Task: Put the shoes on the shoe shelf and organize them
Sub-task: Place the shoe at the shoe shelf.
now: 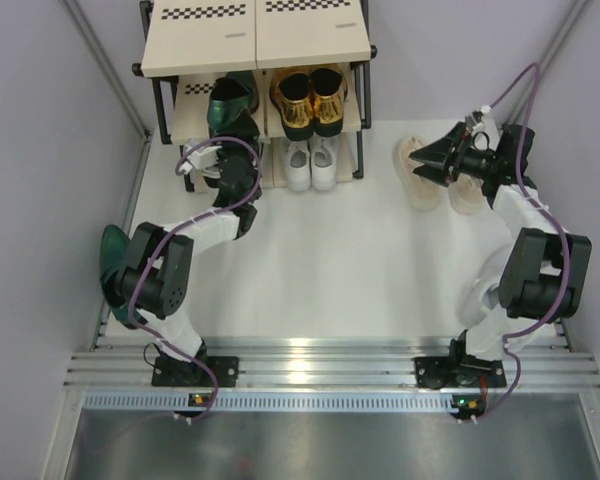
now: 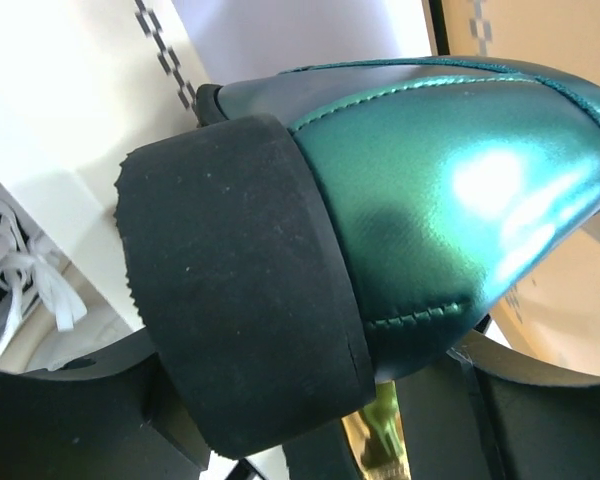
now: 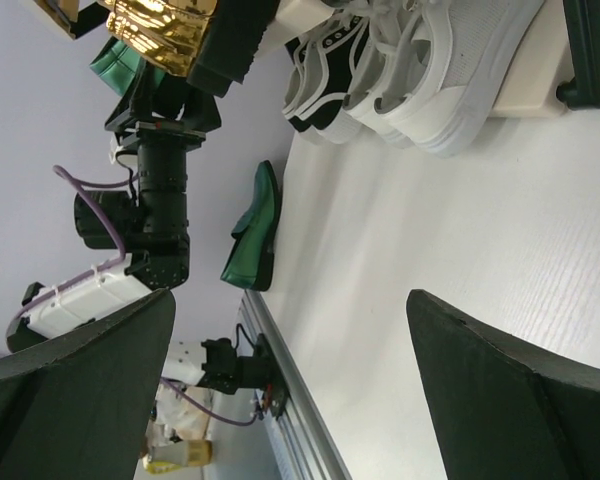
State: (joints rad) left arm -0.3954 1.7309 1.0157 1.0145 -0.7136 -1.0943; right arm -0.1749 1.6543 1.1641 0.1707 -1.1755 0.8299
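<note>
A three-tier shelf (image 1: 255, 35) stands at the far edge of a white bench (image 1: 330, 260), with two robot arms reaching toward it. The left pincer (image 1: 223, 135) is at the shelf's left half, clenched on a glossy green loafer (image 1: 228, 100). The shoe has a thick black sole. That loafer sits at the shelf's middle tier, on its left side. Gold loafers (image 1: 310, 100) stand as a pair on the right side of the same tier. Below them, on the bottom tier, is a pair of white sneakers (image 1: 311, 163), and black-and-white sneakers (image 3: 315, 75) stand just beside these toward the shelf's left. A second green loafer (image 1: 113, 262) lies on the bench well in front of the shelf and off to its left, partly hidden by the left arm. Beige shoes (image 1: 420, 190) lie side by side on the bench just right of the shelf. The right pincer (image 1: 427, 160) hovers over them, released, its fingers spread wide with nothing between them.
</note>
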